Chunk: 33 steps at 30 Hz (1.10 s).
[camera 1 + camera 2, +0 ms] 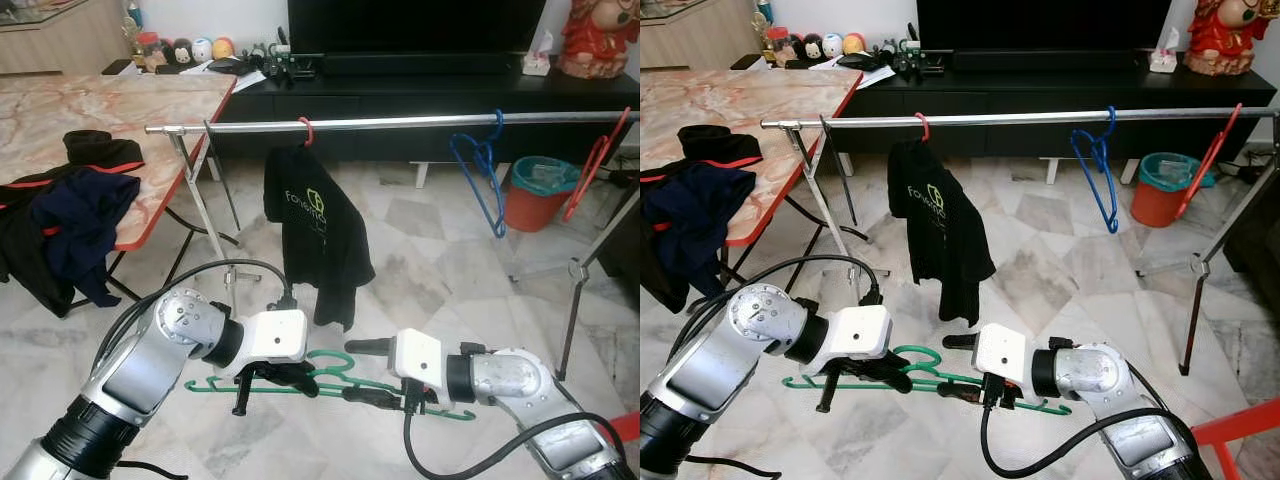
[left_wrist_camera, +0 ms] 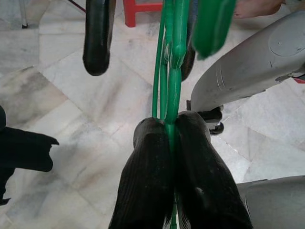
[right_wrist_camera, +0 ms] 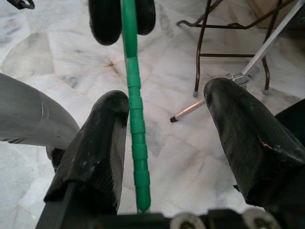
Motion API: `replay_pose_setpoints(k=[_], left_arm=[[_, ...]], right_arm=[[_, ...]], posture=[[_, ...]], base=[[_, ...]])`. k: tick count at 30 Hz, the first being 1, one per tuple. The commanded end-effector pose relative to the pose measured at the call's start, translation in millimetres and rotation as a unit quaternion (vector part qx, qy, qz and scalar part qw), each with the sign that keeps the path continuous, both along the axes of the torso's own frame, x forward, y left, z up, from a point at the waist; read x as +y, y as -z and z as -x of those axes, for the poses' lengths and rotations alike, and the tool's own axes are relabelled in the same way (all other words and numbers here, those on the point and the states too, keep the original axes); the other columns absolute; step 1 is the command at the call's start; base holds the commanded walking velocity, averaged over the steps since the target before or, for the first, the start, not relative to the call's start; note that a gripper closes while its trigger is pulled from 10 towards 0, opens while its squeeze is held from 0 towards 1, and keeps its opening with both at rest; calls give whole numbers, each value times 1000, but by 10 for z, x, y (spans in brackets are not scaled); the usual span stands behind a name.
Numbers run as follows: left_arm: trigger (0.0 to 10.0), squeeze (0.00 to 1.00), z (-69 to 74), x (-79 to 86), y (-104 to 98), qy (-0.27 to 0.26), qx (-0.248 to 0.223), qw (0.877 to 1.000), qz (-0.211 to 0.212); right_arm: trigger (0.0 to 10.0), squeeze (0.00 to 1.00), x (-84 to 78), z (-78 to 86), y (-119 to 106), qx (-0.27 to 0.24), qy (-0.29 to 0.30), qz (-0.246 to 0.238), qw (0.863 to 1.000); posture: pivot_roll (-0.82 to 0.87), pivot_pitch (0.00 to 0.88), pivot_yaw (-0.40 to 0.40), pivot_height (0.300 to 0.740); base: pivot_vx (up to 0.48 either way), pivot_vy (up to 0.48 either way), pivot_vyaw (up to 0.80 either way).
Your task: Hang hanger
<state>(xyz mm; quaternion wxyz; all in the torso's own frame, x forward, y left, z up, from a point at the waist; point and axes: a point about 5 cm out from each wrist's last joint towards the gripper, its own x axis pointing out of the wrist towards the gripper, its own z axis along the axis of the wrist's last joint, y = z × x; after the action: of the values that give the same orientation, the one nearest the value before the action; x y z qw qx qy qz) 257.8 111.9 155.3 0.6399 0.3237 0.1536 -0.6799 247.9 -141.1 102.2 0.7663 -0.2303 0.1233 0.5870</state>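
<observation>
Holding a thin green plastic hanger (image 1: 330,378) low in front of the body, level with both wrists and well below the long silver metal clothes rail (image 1: 400,123). Pinching it with the left gripper (image 2: 172,138): two black fingers pressed fully together on the green wire, nothing else between them. Standing wide apart at the right gripper (image 3: 176,133), with the hanger's ribbed green bar lying against the inner face of one finger (image 3: 102,138) and clear of the other; so resting beside the bar rather than gripping it, as far as the wrist view tells.

Looking like the carry-and-lift step: hanger in hand, not yet raised, hook not yet near the rail. Possibly passing or steadying between the two arms, though not certain from here.

Already hanging on the rail: a black T-shirt with a pale printed logo (image 1: 312,235) on a red hook, a bare blue wire hanger (image 1: 483,165) further along, and a red hanger (image 1: 597,160) near the far end. Leaving open bar between the black shirt and the blue hanger as the likely slot.

Calling next for lifting the green hanger up to rail height, turning its hook over the bar, and lowering until it catches. Needing the right fingers either closed on the bar for support or drawn clear first, to avoid dragging the hanger askew.
</observation>
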Motion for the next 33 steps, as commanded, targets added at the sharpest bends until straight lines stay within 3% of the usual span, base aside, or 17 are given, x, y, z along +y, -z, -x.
replay_pose_setpoints(k=[1,5,6,7,8,9,10,11,33], left_arm=[[10000,0,3,-18,-72,11,-15,1000,-1],[10000,0,0,-27,-57,10,-14,1000,0],[10000,0,0,-38,-50,10,-13,1000,1],[10000,0,0,-38,-50,10,-13,1000,1],[10000,0,0,-50,-52,10,-12,1000,3],[10000,0,-2,-54,-53,11,-13,1000,3],[10000,0,-5,-56,-53,11,-13,1000,3],[10000,0,-9,-58,-55,11,-14,1000,3],[10000,0,-27,-103,-68,11,-21,1000,10]], right_arm=[[10000,0,13,-8,-11,2,-5,-5,1000],[10000,0,-10,29,19,17,-16,2,1000],[6157,0,-17,37,25,19,-17,2,1000],[6157,0,-17,37,25,19,-17,2,1000],[3529,0,-28,38,22,23,-14,-4,1000],[3216,0,-32,40,21,24,-13,-6,1000],[2039,0,-34,41,21,25,-13,-6,1000],[0,0,-34,42,21,25,-13,-7,1000],[0,0,-18,55,31,36,-14,-20,999]], posture=[[-204,0,33,740],[-203,0,31,740],[-206,0,32,740],[-206,0,32,740],[-207,0,32,740],[-207,0,32,740],[-206,0,32,740],[-206,0,32,740],[-205,0,33,740]], base=[[0,0,0],[0,0,0],[0,0,0],[0,0,0],[0,0,0],[0,0,0],[0,0,0],[0,0,0],[0,0,0]])
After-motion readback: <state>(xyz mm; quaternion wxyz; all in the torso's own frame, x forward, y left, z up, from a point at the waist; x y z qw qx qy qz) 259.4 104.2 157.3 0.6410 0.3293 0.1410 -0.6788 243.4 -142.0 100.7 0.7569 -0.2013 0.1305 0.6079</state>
